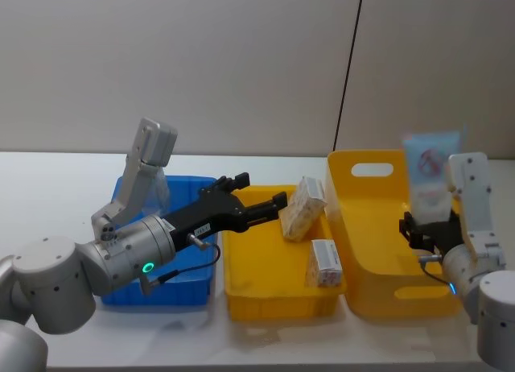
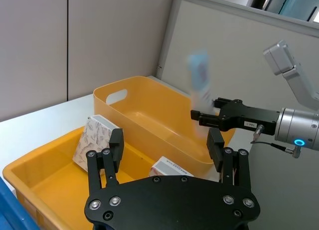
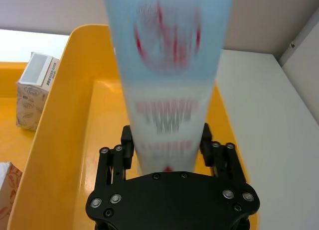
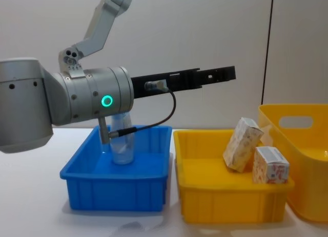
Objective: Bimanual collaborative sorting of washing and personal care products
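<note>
Two arms are sharing this job. My right end effector point(image 3: 167, 143) is opening and letting go of the light-blue tube point(image 3: 167, 56) over the tall yellow bin point(image 1: 354, 219) just right of the shallow yellow tray point(image 1: 273, 307), I judge so it drops in cleanly. My left end effector point(image 2: 166, 140) is hovering released above that tray, probably lining up on the two cream boxes point(image 1: 324, 262) lying in it. Left of the tray, the blue bin point(image 4: 115, 188) is holding the clear bottle point(image 4: 123, 144) upright.
</note>
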Action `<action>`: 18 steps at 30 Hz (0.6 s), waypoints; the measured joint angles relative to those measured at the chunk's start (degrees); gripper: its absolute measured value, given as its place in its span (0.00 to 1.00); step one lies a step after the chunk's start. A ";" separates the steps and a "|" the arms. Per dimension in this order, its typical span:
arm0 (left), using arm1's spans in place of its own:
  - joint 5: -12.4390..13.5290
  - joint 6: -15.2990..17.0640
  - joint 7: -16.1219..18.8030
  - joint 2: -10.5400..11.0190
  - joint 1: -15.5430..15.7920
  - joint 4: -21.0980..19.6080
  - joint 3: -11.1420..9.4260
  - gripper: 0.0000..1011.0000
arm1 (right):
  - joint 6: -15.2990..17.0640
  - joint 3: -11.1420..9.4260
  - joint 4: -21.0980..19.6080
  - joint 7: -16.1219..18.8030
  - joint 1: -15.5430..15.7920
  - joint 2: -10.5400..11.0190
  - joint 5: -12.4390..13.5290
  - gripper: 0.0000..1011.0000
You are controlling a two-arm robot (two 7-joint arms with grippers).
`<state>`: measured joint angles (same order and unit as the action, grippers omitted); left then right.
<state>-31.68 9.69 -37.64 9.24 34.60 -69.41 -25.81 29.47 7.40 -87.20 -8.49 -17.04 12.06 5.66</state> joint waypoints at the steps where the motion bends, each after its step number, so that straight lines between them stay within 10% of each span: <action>1: 0.00 0.00 0.00 0.00 0.00 0.00 0.00 0.99 | 0.07 0.00 0.06 0.04 -0.01 0.00 0.01 0.74; 10: 0.00 0.00 0.00 0.00 0.00 0.00 0.00 0.99 | 0.18 0.00 0.26 0.17 -0.09 0.00 0.05 0.99; 18: 0.00 0.00 0.00 0.00 0.00 0.00 0.00 0.99 | 0.24 0.01 0.34 0.23 -0.12 0.00 0.06 0.99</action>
<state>-31.68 9.69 -37.64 9.25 34.60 -69.41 -25.81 29.71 7.41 -86.87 -8.26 -17.16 12.06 5.72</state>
